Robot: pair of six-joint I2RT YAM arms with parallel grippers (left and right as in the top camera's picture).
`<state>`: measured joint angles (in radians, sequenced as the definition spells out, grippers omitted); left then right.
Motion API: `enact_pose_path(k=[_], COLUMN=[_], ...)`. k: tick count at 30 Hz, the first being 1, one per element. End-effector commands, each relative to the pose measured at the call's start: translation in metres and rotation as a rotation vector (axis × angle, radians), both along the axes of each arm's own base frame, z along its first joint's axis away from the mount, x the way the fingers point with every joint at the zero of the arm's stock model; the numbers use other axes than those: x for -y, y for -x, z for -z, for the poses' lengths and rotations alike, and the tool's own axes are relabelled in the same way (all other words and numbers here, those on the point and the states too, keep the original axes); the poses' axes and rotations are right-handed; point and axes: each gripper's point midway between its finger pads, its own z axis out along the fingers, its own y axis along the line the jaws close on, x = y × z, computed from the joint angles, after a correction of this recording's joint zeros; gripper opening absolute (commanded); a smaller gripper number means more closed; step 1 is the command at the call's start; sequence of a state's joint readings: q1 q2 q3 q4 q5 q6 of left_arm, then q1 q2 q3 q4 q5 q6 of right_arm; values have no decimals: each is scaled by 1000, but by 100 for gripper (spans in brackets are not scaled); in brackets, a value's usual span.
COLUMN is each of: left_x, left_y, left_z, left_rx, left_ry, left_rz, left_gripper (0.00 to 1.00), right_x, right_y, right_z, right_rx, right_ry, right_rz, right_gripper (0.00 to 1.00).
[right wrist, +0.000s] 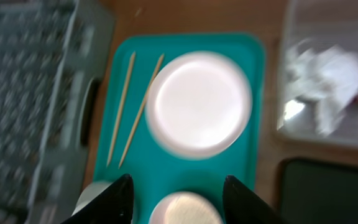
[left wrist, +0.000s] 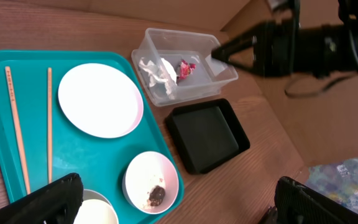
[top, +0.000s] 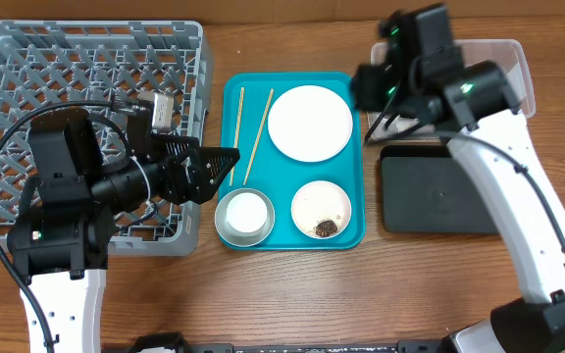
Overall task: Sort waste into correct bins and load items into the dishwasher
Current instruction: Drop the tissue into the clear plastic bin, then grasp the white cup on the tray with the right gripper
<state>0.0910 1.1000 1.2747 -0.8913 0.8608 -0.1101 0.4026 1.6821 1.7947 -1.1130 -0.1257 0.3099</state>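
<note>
A teal tray (top: 281, 176) carries a round white plate (top: 309, 123), a small dish (top: 321, 208) with dark food bits, a white cup (top: 244, 211) sitting in a grey bowl, and two chopsticks (top: 258, 137). The clear tub (left wrist: 219, 79) holds a crumpled napkin (left wrist: 160, 74) and a red wrapper (left wrist: 186, 68). The black tray (top: 439, 191) lies in front of it. The grey dish rack (top: 86, 108) stands at the left. My left gripper (top: 219, 172) hangs wide open above the tray's left edge. My right gripper (top: 366, 88) is open and holds nothing, raised by the tub's left end.
Wooden tabletop shows between the teal tray and the black tray (left wrist: 207, 134). The right arm stretches across the clear tub and hides much of it from overhead. The right wrist view is blurred; it shows the plate (right wrist: 199, 102) and the rack (right wrist: 30, 93).
</note>
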Motion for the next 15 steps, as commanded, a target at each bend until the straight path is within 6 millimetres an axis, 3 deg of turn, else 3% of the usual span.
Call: enact_pose_path(k=[1,5,9,15], left_x=[4,4,5,-2], left_y=[1,1,2,-2], left_z=[-7,-7,-7,-2], left_rx=[8,8,-3,-12], left_ry=[17,17,27,-2], left_rz=[17,17,16,-23], left_gripper=[100,100,100,100], right_x=[-45,-82,-116,-133], right_y=[34,71,95,101], right_z=[27,64,96,132], right_rx=[-128,-227,-253,-251], right_ry=[-40,-7,11,58], right_rz=[-146,-225,-308,-298], right_gripper=[47,47,46,47])
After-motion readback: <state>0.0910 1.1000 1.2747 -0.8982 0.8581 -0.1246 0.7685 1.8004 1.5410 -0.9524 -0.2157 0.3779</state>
